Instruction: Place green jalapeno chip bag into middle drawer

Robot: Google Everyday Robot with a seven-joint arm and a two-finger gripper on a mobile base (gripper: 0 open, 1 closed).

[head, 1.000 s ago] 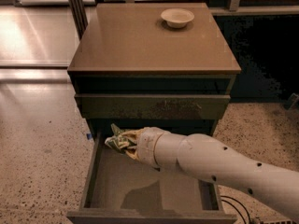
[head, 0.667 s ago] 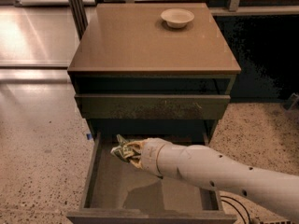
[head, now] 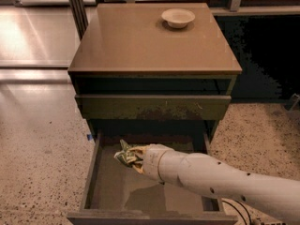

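Note:
The green jalapeno chip bag (head: 124,154) is crumpled at the tip of my white arm, a little above the floor of the middle drawer (head: 117,189). The drawer is pulled out, and the bag hangs over its left rear part. My gripper (head: 134,159) is shut on the bag, and the bag and my wrist mostly hide its fingers. My arm comes in from the lower right and crosses the drawer's right side.
A round white bowl (head: 178,18) sits at the back right of the cabinet top (head: 140,46). A closed olive drawer panel (head: 152,107) with scuff marks is just above the open drawer. Speckled floor lies left and right of the cabinet. A cable lies at the lower right.
My gripper, still holding the bag, has moved down and slightly right, lower into the open drawer. The bowl and drawers have not moved.

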